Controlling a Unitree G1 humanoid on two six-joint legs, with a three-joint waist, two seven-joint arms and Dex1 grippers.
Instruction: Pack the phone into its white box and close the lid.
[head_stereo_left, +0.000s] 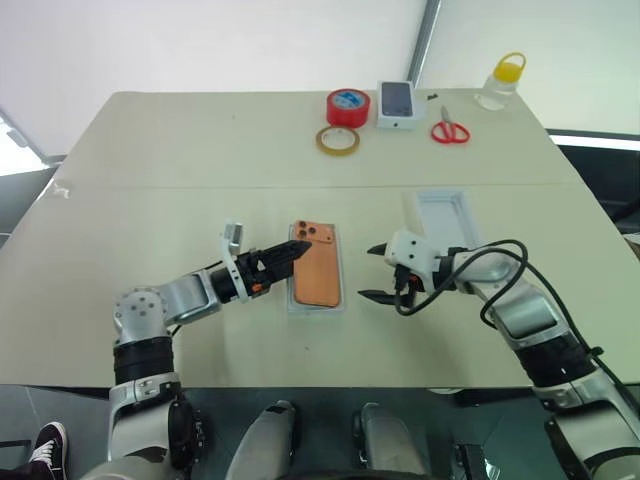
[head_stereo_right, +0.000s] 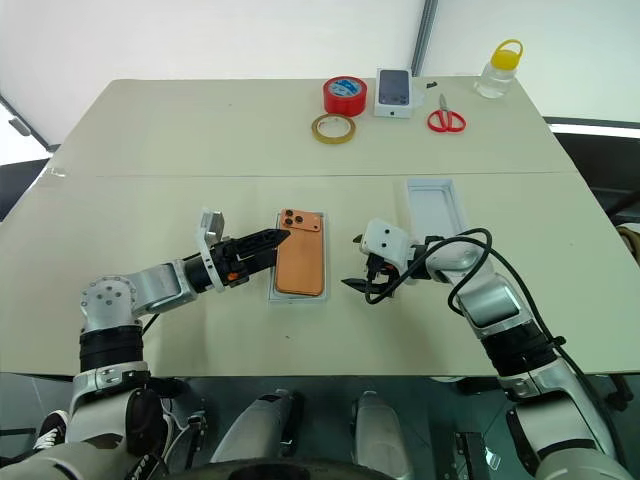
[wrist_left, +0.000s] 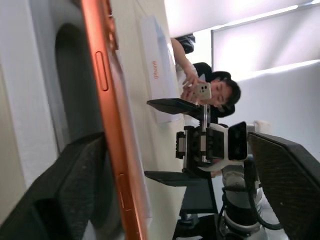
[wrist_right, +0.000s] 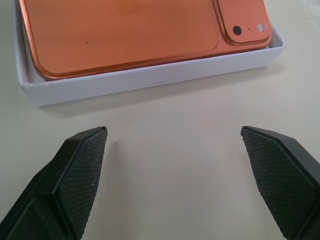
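Your orange phone lies camera-side up in the white box on the counter; both end effectors, left and right, flank the box released; the lid, beyond the right one, looks light, stiff cardboard; pinch its long walls gently.

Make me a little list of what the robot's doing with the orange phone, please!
phone: orange phone, camera side up, lying in the white box
lid: white lid lies apart on the table, open side up, beyond the right hand
left hand: left hand, open, fingertips at the phone's left edge
right hand: right hand, open, holding nothing, just right of the box
step left: lid not yet on the box
far edge: red tape roll, scissors, bottle
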